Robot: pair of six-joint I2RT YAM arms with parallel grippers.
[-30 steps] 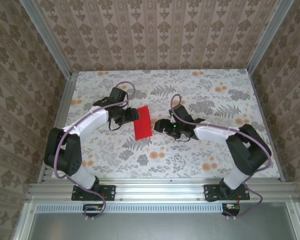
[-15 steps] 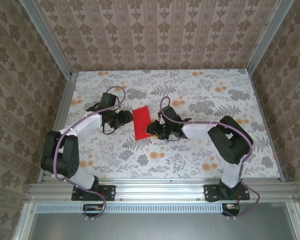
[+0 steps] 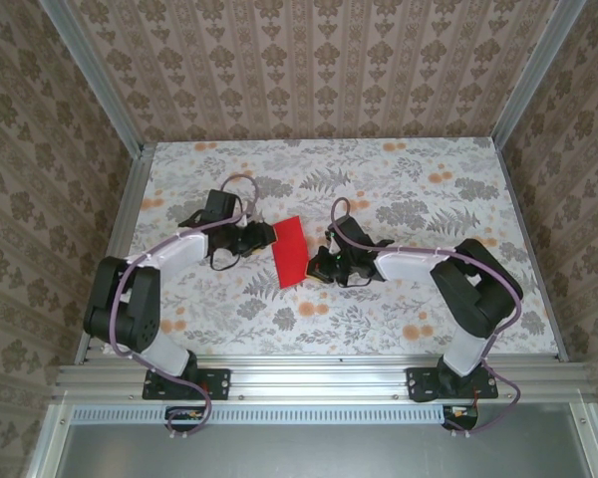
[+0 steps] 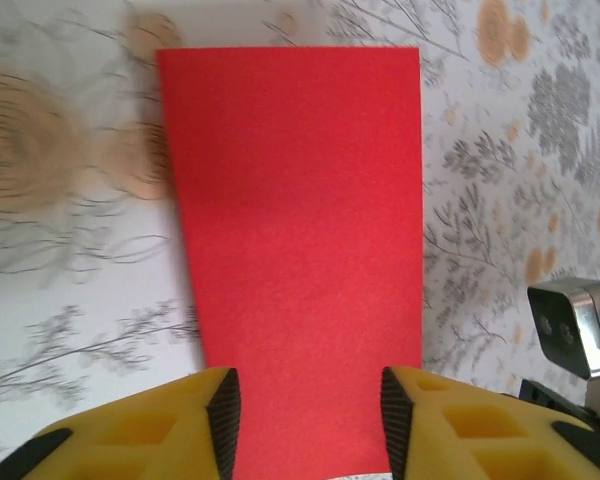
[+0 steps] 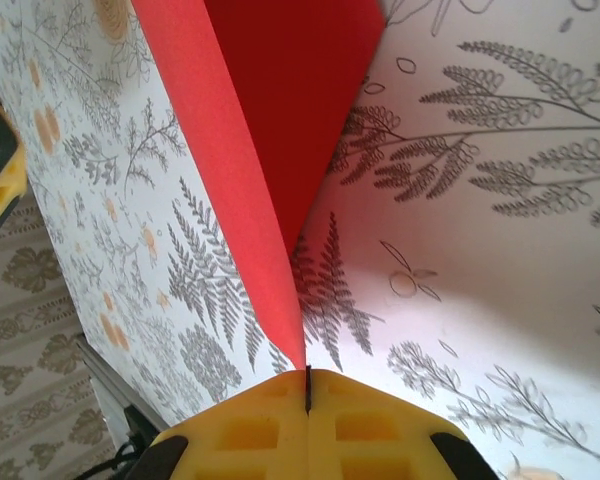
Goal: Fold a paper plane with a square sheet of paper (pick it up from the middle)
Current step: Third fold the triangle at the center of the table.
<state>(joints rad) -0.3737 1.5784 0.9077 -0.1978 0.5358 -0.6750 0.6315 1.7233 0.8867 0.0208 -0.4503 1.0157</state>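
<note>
Paper (image 3: 290,251), bright red, folded to a narrow rectangle, mid-worktop (image 3: 399,319) between both hands. Seen from above, nearest: two arm bases at the near edge, arms reaching inward. Next, right hand (image 3: 317,267) at the paper's near right edge. Close up, yellow fingers (image 5: 250,430) pressed together, clamped on the paper's edge, with the sheet rising from the pinch along a sharp crease and casting a shadow on the floral worktop beside it. Slightly farther, left hand (image 3: 262,235) at the paper's far left edge. Close up, yellow fingers (image 4: 223,415) apart, straddling one short end of the paper, the rest stretching flat away. Beyond, more floral worktop, then patterned walls.
</note>
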